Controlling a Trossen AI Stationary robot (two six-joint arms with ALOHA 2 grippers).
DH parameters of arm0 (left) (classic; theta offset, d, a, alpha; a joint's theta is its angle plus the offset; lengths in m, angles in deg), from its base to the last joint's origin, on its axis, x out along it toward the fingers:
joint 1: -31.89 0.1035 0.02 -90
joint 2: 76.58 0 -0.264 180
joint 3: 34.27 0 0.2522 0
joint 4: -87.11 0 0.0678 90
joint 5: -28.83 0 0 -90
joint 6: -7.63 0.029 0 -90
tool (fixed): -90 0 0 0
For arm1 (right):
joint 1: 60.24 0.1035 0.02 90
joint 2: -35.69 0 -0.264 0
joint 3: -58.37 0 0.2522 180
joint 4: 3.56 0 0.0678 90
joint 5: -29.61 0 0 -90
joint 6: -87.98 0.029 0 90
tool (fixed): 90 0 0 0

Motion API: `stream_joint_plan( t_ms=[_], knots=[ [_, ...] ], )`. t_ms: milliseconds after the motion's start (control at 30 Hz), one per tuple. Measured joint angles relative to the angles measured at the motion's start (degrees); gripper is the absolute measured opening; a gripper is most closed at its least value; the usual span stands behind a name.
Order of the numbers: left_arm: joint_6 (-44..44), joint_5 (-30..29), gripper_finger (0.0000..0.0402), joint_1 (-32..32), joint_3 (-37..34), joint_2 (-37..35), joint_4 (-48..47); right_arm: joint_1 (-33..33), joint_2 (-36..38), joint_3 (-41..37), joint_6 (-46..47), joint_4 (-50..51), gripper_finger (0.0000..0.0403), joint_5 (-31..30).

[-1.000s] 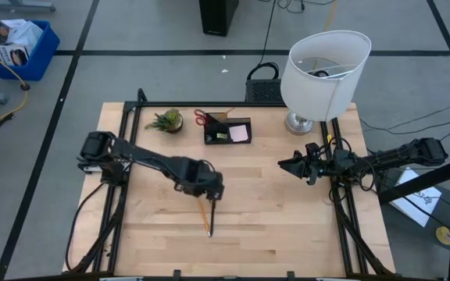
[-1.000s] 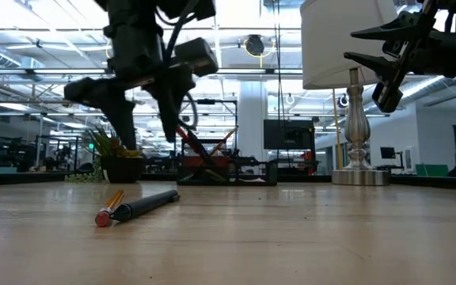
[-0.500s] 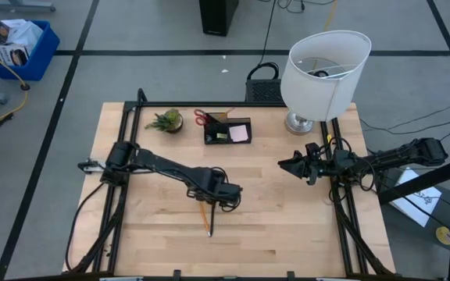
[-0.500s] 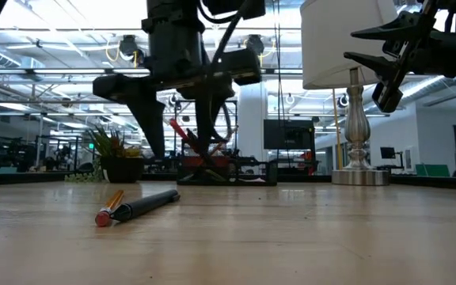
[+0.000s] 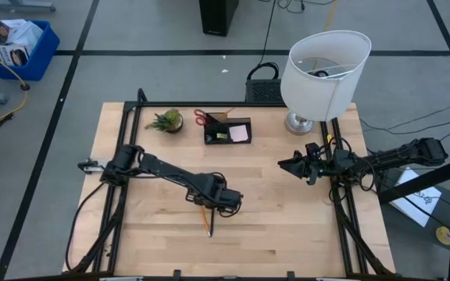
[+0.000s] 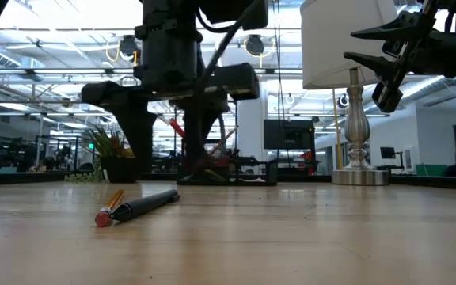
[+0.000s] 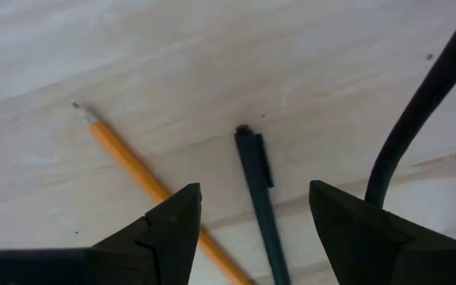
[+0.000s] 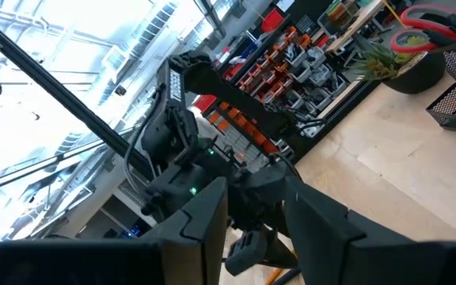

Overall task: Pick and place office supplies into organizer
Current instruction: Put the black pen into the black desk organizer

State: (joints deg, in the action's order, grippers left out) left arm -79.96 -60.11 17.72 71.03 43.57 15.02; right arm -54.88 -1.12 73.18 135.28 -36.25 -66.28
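An orange pencil [image 7: 125,154] and a black pen [image 7: 256,178] lie side by side flat on the wooden table, near its middle; the low view shows the pencil's red eraser end [image 6: 104,216] toward the near edge. My left gripper [image 5: 226,200] points straight down, open, just above their far ends; in the left wrist view its fingers stand on either side of the pen. The dark organizer [image 5: 226,131] stands at the far edge with a pink pad [image 5: 240,133] in it and red-handled scissors [image 5: 201,117] at its left end. My right gripper [image 5: 291,164] waits open at the right, off the table top.
A small potted plant [image 5: 166,121] stands left of the organizer, and a big white-shaded lamp [image 5: 324,72] stands at the far right corner. Bare wood lies in front of and to the right of the pen and pencil.
My left gripper has gone toward the table's right edge and a little toward its near edge, sinking over the far ends of the pen and pencil and tipping to point straight down. Its fingers have stayed open. The pen and pencil have not moved.
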Motion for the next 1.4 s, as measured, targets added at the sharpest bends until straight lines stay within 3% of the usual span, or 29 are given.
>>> stream_joint_plan(
  t_ms=[467, 1400],
  knots=[
    [1.4, -3.7, 0.0239, 0.3, 0.0, 1.4, 1.8, 0.0, 0.0, 0.0, 0.0, 0.0, 0.0116, 0.0],
    [1.5, -0.6, 0.0239, 0.0, -0.4, 4.7, 6.0, 0.0, 0.0, 0.0, 0.0, 0.0, 0.0116, 0.0]
  ],
)
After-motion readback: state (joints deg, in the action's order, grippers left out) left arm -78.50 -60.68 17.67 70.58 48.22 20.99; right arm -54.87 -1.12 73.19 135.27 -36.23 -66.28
